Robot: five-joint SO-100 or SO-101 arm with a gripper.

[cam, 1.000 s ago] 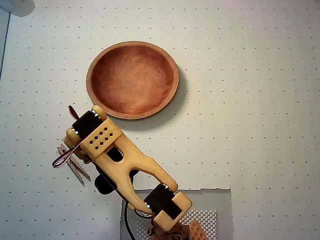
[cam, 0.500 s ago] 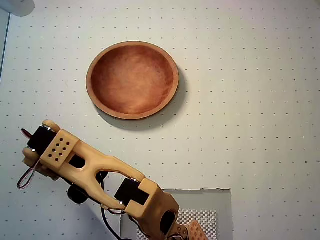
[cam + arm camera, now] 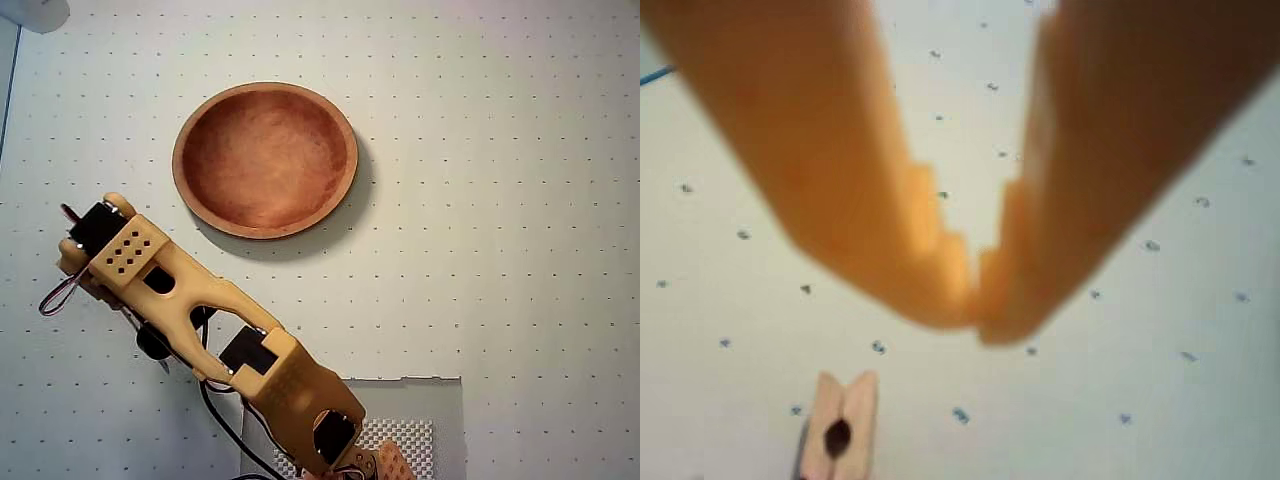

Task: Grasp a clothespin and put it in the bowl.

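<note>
Fingers [image 3: 975, 305] pinched together, holding nothing.
I see the clothespin [image 3: 840, 427] flat on the dotted worktop [image 3: 500, 250] just below them, the bowl [image 3: 265, 160] well apart.

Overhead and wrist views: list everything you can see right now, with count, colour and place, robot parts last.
bowl: one, reddish-brown wood with a lighter rim, upper centre-left of the overhead view, empty.
clothespin: one, light wood, lying on the table at the bottom edge of the wrist view, below the fingertips and apart from them; in the overhead view the arm mostly hides it.
table: one, white with a grid of small dots, fills both views.
grey pad: one, bottom centre of the overhead view, under the arm's base.
arm: one, tan with black motors, running from the bottom centre up-left.
gripper: one, tan, fingertips touching, holding nothing.
</note>
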